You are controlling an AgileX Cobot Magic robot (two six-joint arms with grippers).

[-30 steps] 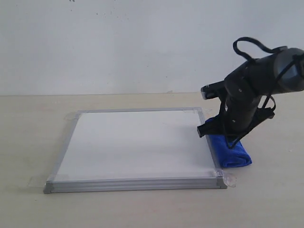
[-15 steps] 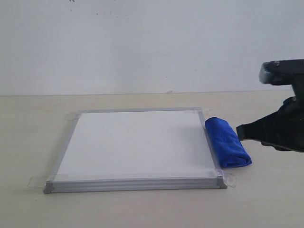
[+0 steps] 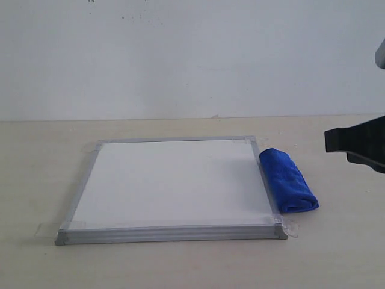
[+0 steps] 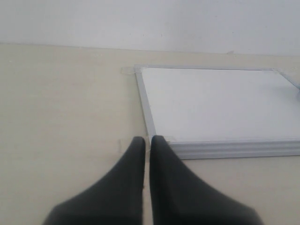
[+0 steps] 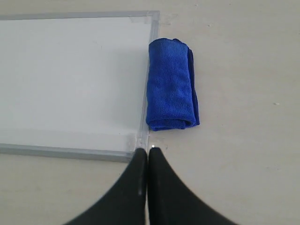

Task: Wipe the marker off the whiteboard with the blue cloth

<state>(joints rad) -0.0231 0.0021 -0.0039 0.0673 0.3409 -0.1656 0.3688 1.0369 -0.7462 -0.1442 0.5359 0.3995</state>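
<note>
One second on, the clenched right tool (image 5: 147,151) has withdrawn from the blue cloth (image 3: 289,180).

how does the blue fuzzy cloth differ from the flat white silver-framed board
The fuzzy royal-blue cloth is a thick roll; the silver-framed white board is flat. The cloth is far smaller than the board. Tape holds the board's corners; the cloth lies loose. Both rest on the beige table.

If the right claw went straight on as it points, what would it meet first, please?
Most likely the whiteboard, at its frame corner, just beside the blue cloth; depth is unclear.
</note>
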